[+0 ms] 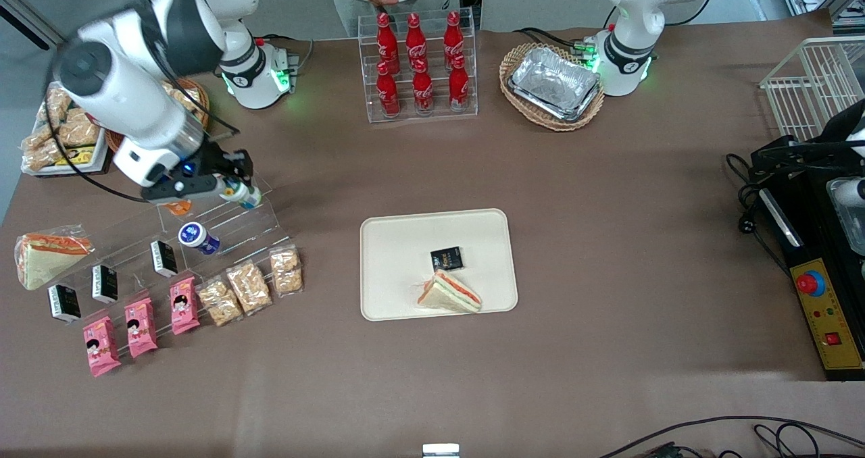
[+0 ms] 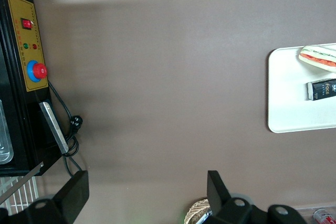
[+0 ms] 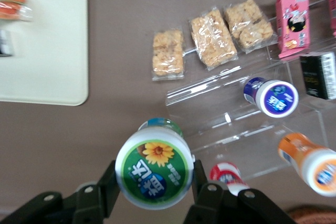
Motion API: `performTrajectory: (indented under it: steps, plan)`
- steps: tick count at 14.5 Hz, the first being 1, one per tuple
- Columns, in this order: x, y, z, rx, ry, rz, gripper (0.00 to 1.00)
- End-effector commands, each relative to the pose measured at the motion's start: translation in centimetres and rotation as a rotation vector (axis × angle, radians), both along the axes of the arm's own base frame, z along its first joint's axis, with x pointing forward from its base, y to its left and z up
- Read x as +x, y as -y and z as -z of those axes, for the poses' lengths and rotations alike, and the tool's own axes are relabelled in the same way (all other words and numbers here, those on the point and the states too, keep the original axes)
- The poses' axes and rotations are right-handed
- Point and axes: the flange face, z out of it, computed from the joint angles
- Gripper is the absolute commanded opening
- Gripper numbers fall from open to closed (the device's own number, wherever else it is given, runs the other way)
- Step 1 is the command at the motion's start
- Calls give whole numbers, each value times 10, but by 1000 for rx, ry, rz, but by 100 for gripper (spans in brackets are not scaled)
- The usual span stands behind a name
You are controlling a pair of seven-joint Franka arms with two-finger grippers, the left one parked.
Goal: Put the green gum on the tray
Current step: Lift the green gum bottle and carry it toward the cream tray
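My right gripper [image 1: 238, 189] is shut on the green gum [image 1: 245, 194], a small canister with a green-rimmed white lid. It holds the canister well above the clear acrylic display steps [image 1: 223, 232], at their top step. In the right wrist view the green gum [image 3: 154, 169] sits between the two black fingers [image 3: 111, 184], its lid with a sunflower facing the camera. The cream-beige tray [image 1: 399, 255] lies at the table's middle, toward the parked arm from the gripper, and shows in the right wrist view [image 3: 47, 51]. It holds a sandwich [image 1: 449, 292] and a black packet [image 1: 447, 259].
The steps also hold a blue-lidded canister [image 1: 198, 237], an orange-lidded canister [image 1: 178, 207], black boxes, pink packets and snack bags [image 1: 250, 286]. A cola bottle rack [image 1: 419, 63] and a foil tray in a wicker basket [image 1: 553, 85] stand farther from the camera.
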Motion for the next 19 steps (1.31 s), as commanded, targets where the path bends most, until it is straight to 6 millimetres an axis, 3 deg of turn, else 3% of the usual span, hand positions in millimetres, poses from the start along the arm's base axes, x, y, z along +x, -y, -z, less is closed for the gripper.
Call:
performTrajectory:
  steps: [1, 3, 5, 9, 10, 14, 19]
  plan:
    - [11, -21, -83, 35, -1, 19, 29]
    - [1, -65, -110, 40, 9, 3, 29]
    - [-12, -108, -120, 49, 16, 61, 29]
    - [-18, -186, -102, 51, 3, 171, 29]
    - [-16, -198, -95, 60, 14, 191, 29]
    - [6, -237, -19, 15, -2, 212, 29]
    - [24, -248, 87, -1, 13, 264, 29]
